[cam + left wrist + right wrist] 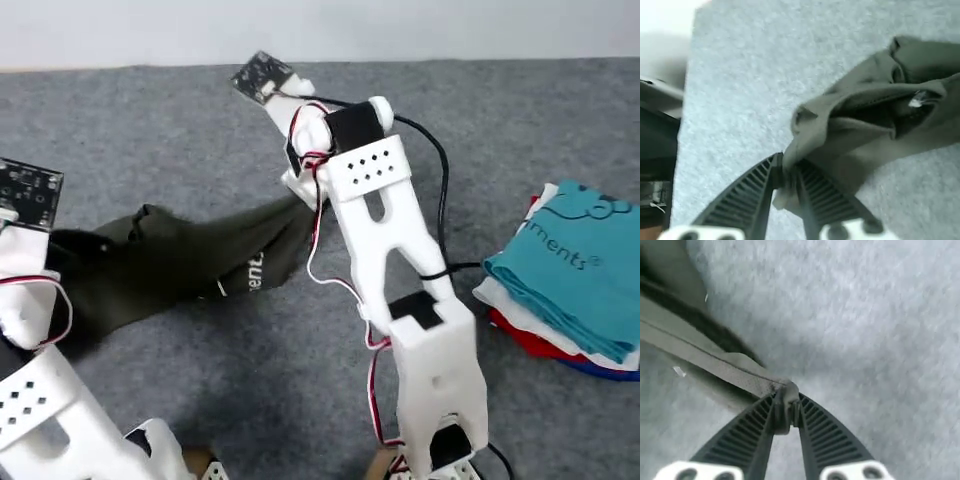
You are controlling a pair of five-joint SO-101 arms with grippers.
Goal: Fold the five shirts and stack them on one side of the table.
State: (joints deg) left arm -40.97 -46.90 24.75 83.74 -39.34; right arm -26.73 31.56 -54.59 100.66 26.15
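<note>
A dark olive shirt [170, 265] hangs stretched between both arms over the grey table [200, 130], bunched and sagging in the middle. My left gripper [785, 170] is shut on one corner of the olive shirt [875, 120] at the table's left side. My right gripper [785, 402] is shut on the hem of the olive shirt [705, 357], near the table's middle [305, 190]. A stack of folded shirts [565, 275], teal on top over white, red and blue, lies at the right edge.
The right arm's white links [400, 290] run from the front edge toward the middle, with cables alongside. The left arm [40, 400] fills the front left corner. Bare grey carpet lies at the back and in front of the olive shirt.
</note>
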